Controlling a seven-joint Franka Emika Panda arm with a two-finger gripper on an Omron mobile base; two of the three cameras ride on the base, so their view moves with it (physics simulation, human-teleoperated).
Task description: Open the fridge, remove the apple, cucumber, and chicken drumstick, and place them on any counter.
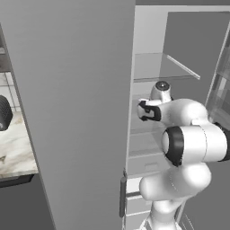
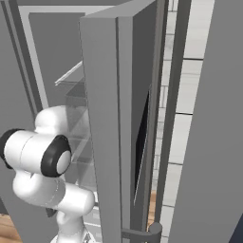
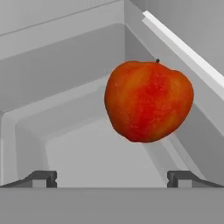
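The fridge stands open, and my arm reaches past its door into the white interior. In the hand view the apple, red-orange with a small dark stem, rests on a white shelf close ahead, slightly right of centre. My gripper is open; its two dark fingertips stand wide apart below the apple, with nothing between them. The cucumber and the chicken drumstick are out of view. The white marble counter lies left of the fridge.
A glass shelf hangs above my hand inside the fridge. The open door with its grey bar handle stands close beside the arm. A dark round object sits on the counter's left edge.
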